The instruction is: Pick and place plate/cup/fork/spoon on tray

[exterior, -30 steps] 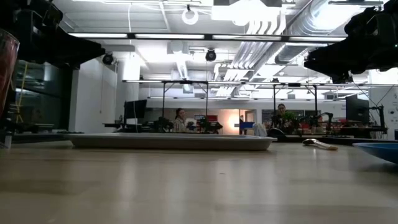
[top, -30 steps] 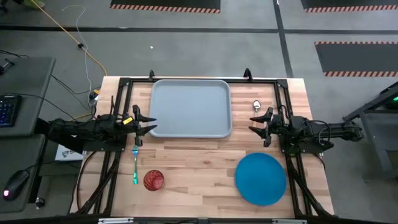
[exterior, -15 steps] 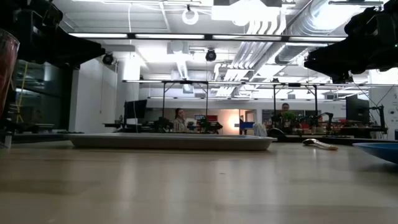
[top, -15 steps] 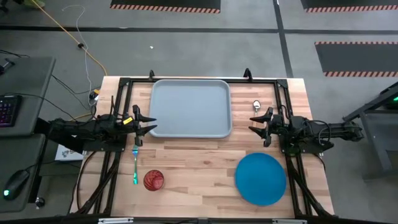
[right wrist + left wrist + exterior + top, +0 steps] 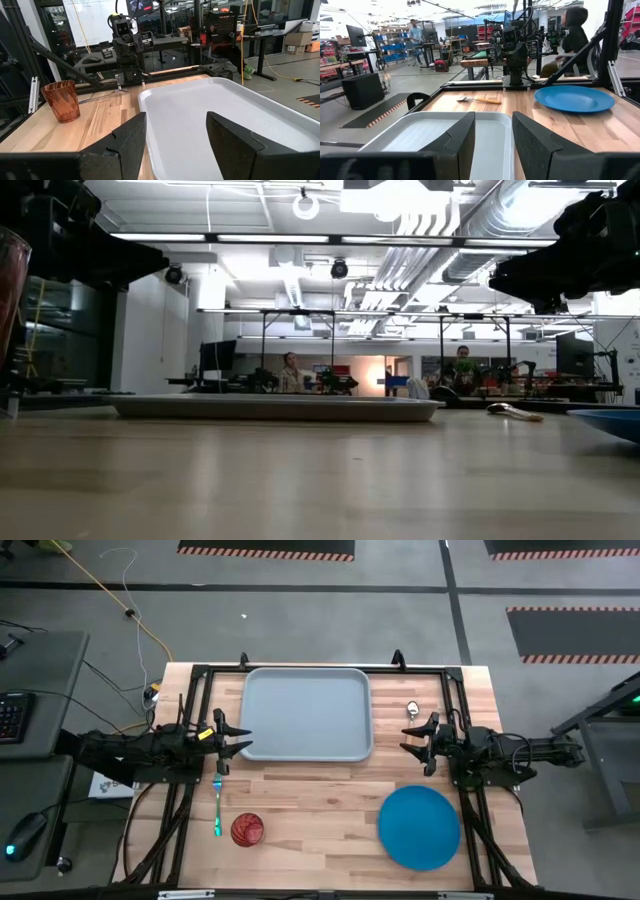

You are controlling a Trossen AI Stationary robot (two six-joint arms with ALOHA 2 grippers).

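High: tray (image 5: 306, 715) sitting empty at far centre of the tabletop (image 5: 330, 800); left tool (image 5: 233, 737) and right tool (image 5: 414, 739) both hovering spread, holding nothing. Plate (image 5: 419, 827) near right, cup (image 5: 247, 830) and fork (image 5: 217, 802) near left.
Left wrist: spoon (image 5: 479, 99) lying just beyond far end of tray.
Judging no pick begun; next calls for descending onto one item.

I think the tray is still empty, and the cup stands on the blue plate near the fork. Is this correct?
Not quite. The tray is empty, but the cup stands on the bare table, not on the blue plate. The high view shows the cup beside the fork on the left arm's side, with the plate far across the table on the right arm's side.
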